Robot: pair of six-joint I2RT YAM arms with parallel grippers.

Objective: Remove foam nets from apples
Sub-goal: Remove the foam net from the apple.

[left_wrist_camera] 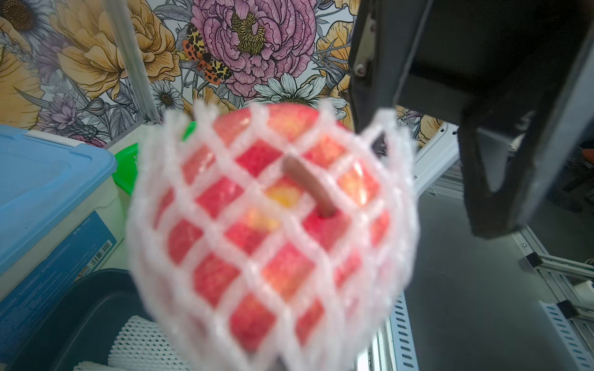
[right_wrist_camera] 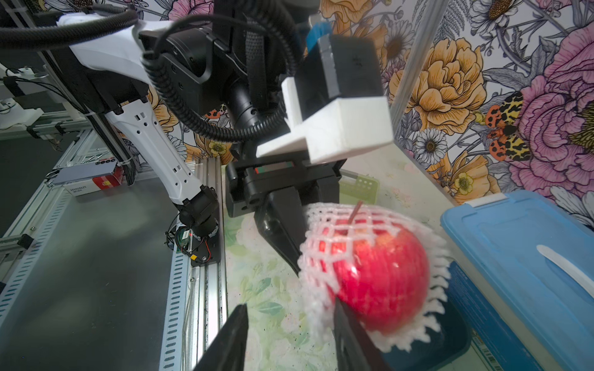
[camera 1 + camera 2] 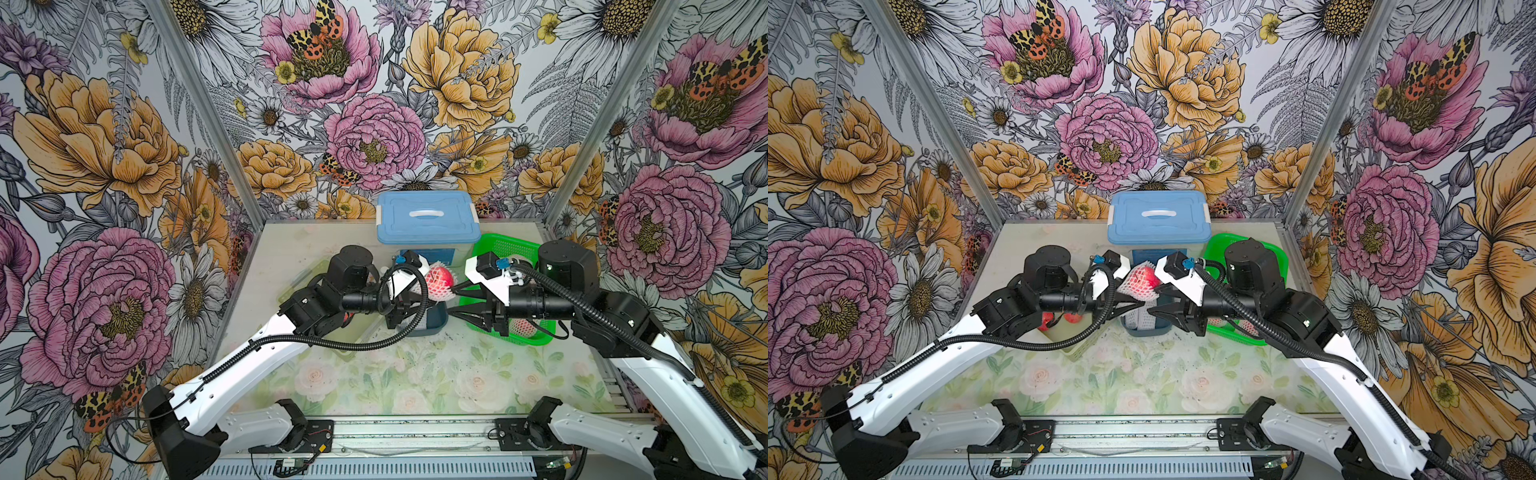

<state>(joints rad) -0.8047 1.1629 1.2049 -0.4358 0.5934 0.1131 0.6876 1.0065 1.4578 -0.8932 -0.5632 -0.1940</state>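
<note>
A red apple [image 3: 440, 277] [image 2: 385, 282] half wrapped in a white foam net [image 2: 334, 231] [image 1: 225, 199] hangs in the air between the two arms, above a dark bin [image 3: 1148, 332]. My left gripper [image 3: 1140, 305] is shut on the net's edge; in the left wrist view the netted apple [image 1: 273, 244] hides its fingers. My right gripper [image 3: 457, 300] [image 2: 291, 334] stands open beside the apple, one finger against the net, nothing between its fingers. Loose foam nets [image 1: 144, 340] lie in the bin. Another netted apple [image 3: 521, 328] lies in the green basket [image 3: 511, 249]. Two bare apples [image 3: 1073, 318] show under my left arm.
A box with a blue lid [image 3: 428, 216] stands at the back, just behind the held apple. A pale tray [image 3: 1075, 353] lies under my left arm. The patterned mat [image 3: 415, 374] covers the table's front. Flowered walls close in three sides.
</note>
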